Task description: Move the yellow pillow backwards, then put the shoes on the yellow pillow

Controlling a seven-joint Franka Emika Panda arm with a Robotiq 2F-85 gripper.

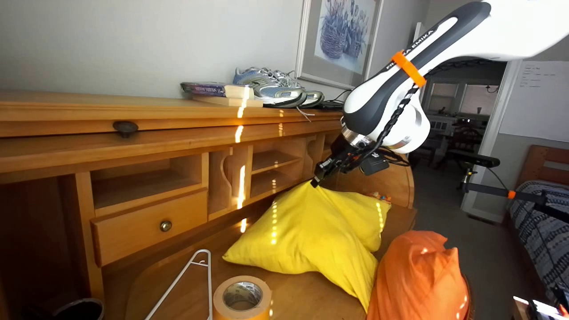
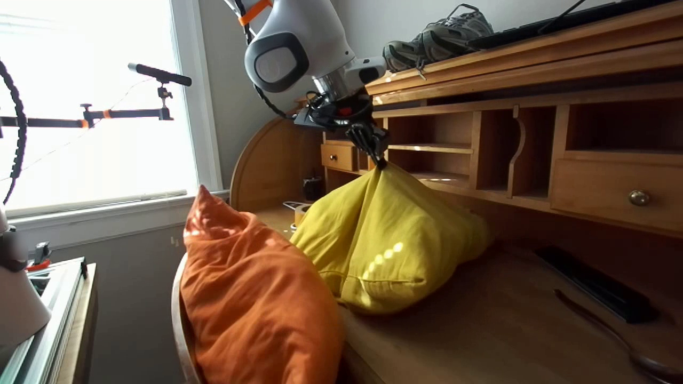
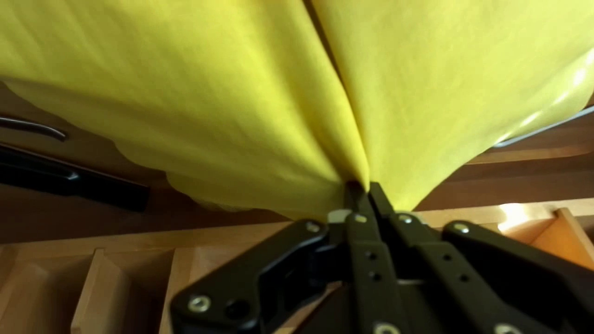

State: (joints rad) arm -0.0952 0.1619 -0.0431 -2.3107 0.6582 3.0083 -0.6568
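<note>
Wrist view: my gripper (image 3: 362, 185) has its jaws together, clamped on a pinch of the yellow pillow (image 3: 232, 116), whose smooth, plain cloth fans away in deep folds. In both exterior views its soft body is tented to a peak over the wooden desktop (image 1: 302, 295); I can't tell how much of it rests there. Just beside it slumps a creased orange cushion (image 2: 261, 298). I have the arm (image 1: 378, 95) stretched in from the upper right in an exterior view, angled so the gripper slants downward. The shoes (image 1: 280, 93), grey mesh with pale soles, sit on the upper ledge (image 1: 89, 100) beside some books (image 1: 218, 89). Below are square-cornered pigeonholes (image 2: 440, 148), a drawer (image 1: 138, 229) with a round knob (image 1: 165, 226), and a dark cup (image 2: 312, 189) whose contents I can't make out.
</note>
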